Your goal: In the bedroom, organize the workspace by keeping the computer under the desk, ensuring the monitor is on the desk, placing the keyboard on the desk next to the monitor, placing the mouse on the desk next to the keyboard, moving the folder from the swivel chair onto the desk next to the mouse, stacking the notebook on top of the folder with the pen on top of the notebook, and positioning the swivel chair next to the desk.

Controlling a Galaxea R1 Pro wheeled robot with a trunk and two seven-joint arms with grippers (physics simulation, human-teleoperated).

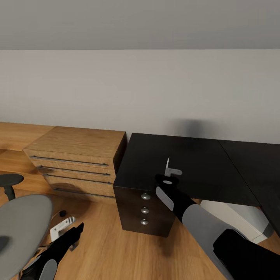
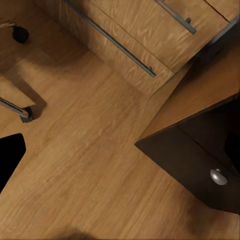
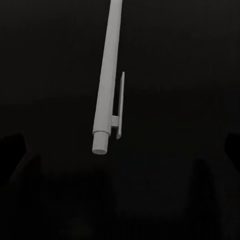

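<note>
- The desk (image 1: 202, 163), glossy black, spans the middle right of the head frame; the white pen (image 3: 107, 80) lies on its dark top.
- The oak floor (image 1: 105, 241), lower left, carries a light-wood drawer chest (image 1: 77, 163), a black three-drawer cabinet (image 1: 144, 212) and the swivel chair (image 1: 19, 229).

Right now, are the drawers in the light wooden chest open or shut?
Shut. All the drawer fronts of the light wooden chest sit flush in one flat face, and none is pulled out.

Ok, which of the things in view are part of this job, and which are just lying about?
Job: thin white pen; glossy black desk; grey-seated swivel chair.
Just there: light-wood drawer chest; black three-drawer cabinet with round knobs.
</note>
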